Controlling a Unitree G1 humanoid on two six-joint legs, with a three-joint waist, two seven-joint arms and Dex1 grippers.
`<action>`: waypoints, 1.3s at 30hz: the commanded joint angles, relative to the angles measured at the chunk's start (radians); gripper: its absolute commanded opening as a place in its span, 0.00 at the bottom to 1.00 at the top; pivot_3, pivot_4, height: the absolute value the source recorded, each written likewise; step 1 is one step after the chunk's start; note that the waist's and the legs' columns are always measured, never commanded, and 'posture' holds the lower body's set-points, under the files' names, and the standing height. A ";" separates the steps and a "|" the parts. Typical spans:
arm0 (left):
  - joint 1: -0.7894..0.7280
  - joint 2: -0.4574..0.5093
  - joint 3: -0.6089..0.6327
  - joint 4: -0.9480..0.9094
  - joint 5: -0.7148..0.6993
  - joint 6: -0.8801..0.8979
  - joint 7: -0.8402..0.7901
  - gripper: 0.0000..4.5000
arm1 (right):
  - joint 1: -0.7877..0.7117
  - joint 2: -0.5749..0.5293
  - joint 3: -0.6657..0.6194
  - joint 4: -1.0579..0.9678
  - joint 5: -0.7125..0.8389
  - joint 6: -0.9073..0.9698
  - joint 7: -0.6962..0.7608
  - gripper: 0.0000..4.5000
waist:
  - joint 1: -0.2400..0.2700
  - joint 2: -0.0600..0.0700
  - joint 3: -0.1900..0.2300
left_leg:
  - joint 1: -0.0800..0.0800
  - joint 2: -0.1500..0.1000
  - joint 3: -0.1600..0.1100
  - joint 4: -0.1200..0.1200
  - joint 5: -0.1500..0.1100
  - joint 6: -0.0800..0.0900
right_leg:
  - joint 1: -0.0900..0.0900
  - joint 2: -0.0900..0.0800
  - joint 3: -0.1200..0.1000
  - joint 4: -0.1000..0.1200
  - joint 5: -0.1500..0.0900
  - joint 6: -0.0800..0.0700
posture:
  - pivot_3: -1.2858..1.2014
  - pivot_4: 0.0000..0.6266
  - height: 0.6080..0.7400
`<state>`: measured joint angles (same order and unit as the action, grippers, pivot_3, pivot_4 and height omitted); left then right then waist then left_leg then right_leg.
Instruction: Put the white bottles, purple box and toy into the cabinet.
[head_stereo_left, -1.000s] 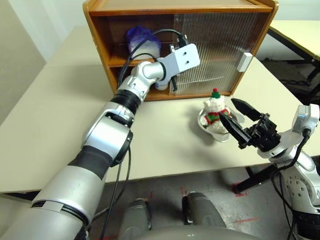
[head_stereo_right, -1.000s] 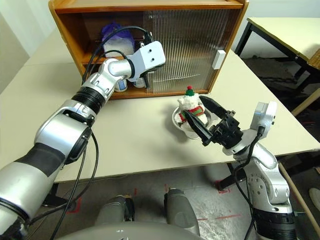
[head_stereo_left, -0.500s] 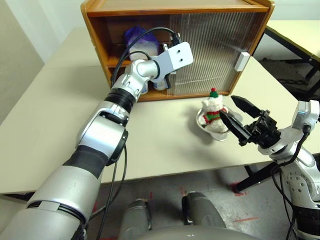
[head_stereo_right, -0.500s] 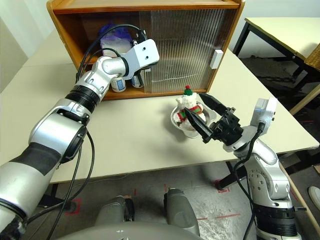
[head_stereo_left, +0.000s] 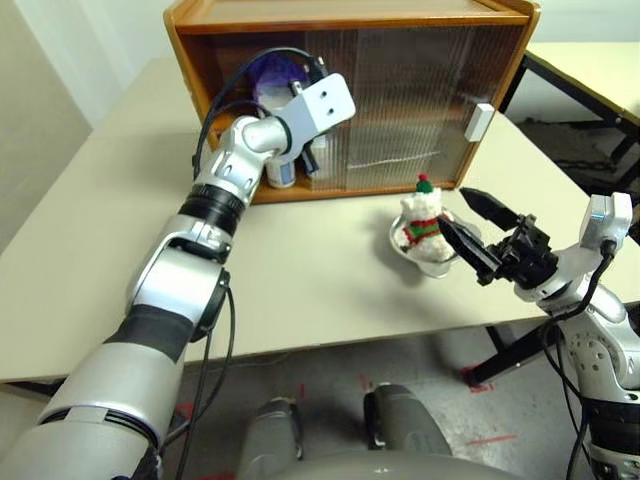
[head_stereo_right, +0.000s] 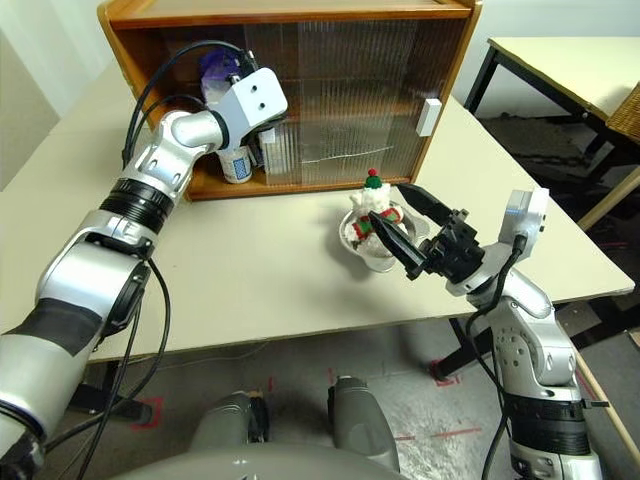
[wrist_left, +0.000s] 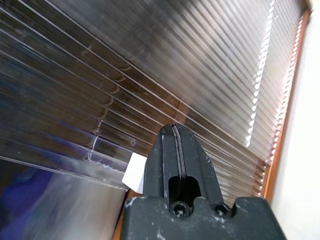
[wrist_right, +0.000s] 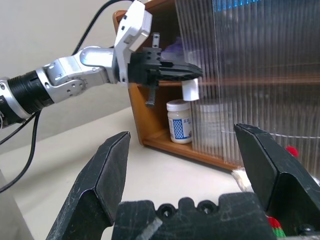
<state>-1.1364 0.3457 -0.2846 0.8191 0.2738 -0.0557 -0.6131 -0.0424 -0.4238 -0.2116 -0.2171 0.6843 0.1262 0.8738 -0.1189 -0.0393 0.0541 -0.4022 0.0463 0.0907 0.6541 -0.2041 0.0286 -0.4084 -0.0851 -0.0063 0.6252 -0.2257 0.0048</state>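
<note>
Purple box (head_stereo_left: 270, 72) half hidden — left tool (wrist_right: 192, 73) fronts cabinet (head_stereo_left: 200, 60).

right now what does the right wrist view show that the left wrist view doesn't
Right wrist view: a white bottle on the cabinet's lower shelf, the open right end effector, and the table. Left wrist view: fine scratches on the door. Both: the shut left end effector beside the ribbed sliding door's white handle.
</note>
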 joint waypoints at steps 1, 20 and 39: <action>0.028 0.069 0.044 -0.030 -0.003 0.060 0.012 0.01 | -0.027 -0.016 -0.032 0.040 0.003 -0.007 0.008 1.00 | 0.001 0.000 0.000 | 0.001 0.000 0.000 -0.001 0.000 0.000 | 0.000 0.000 0.000 0.000 0.000 0.000 | 0.50 0.00 1.00; 0.237 0.279 0.137 -0.289 -0.025 0.174 -0.027 0.01 | -0.127 -0.039 -0.094 0.215 -0.008 -0.033 0.058 1.00 | 0.063 0.005 0.006 | 0.007 0.001 -0.010 -0.010 0.000 0.000 | 0.002 0.000 -0.011 -0.003 0.000 -0.001 | 0.53 0.00 1.00; 0.416 0.176 0.263 -0.567 -0.477 0.077 -0.366 0.56 | -0.153 -0.122 -0.154 0.293 -0.029 -0.019 0.056 1.00 | 0.087 0.005 0.006 | 0.005 0.001 0.002 -0.007 0.000 0.000 | 0.001 -0.002 -0.004 -0.002 -0.003 -0.005 | 0.53 0.00 1.00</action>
<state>-0.7249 0.5197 -0.0502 0.2976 -0.1388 0.0383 -0.9309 -0.1857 -0.5355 -0.3438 0.0593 0.6627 0.1026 0.9293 -0.0315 -0.0344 0.0603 -0.3971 0.0477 0.0933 0.6484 -0.2040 0.0286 -0.4073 -0.0872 -0.0099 0.6236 -0.2296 0.0016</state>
